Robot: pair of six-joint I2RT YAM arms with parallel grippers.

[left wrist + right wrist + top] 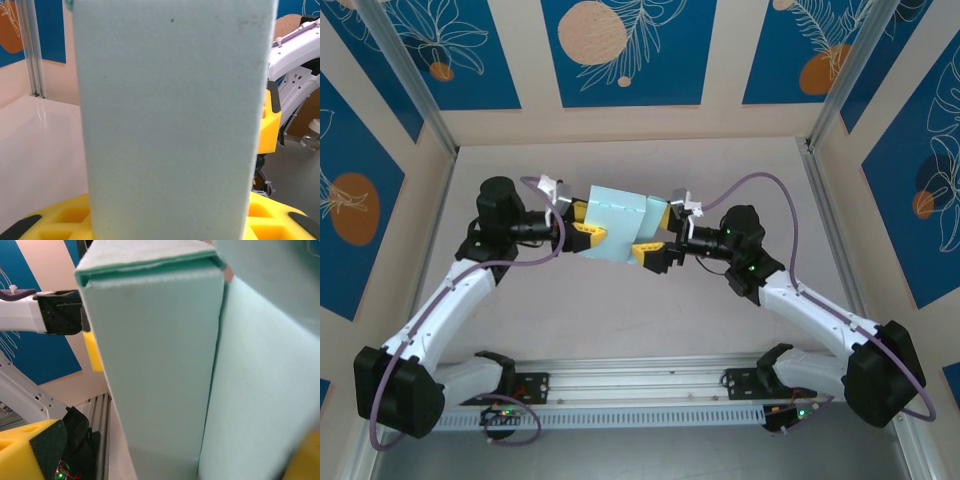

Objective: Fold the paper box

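Overhead camera looks down from behind; both wrist cameras face the paper box (pixel 620 215) close-up.

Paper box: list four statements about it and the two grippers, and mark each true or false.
1. The paper box sits between the left gripper and the right gripper. True.
2. The paper box is dark red. False: it is pale light blue.
3. The right gripper's jaws stand wide open. True.
4. The paper box is an unfolded flat blank. False: it is folded into a rectangular shape, gripped by the left gripper.
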